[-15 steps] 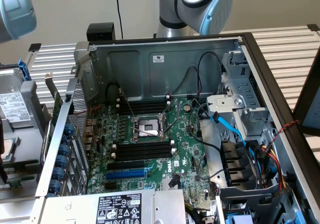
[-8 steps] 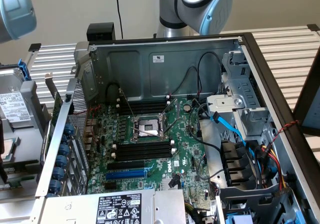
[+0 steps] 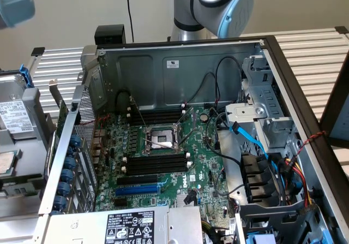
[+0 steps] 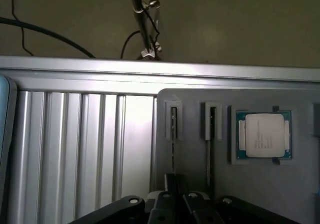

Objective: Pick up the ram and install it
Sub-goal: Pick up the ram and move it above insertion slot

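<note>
The ram is a thin stick standing on edge in a narrow slot of a grey holder plate. A second stick stands in the slot beside it. My gripper sits over the middle of the first stick, its black fingers drawn close together around the thin edge. In the exterior view the open computer case shows the green motherboard. Bare black memory slots lie in front of the processor socket, and more memory slots lie behind it.
A processor chip lies in a recess of the holder plate next to the sticks. The plate rests on a ribbed metal table. In the case a blue expansion slot, a power supply, loose cables and a drive cage crowd the board.
</note>
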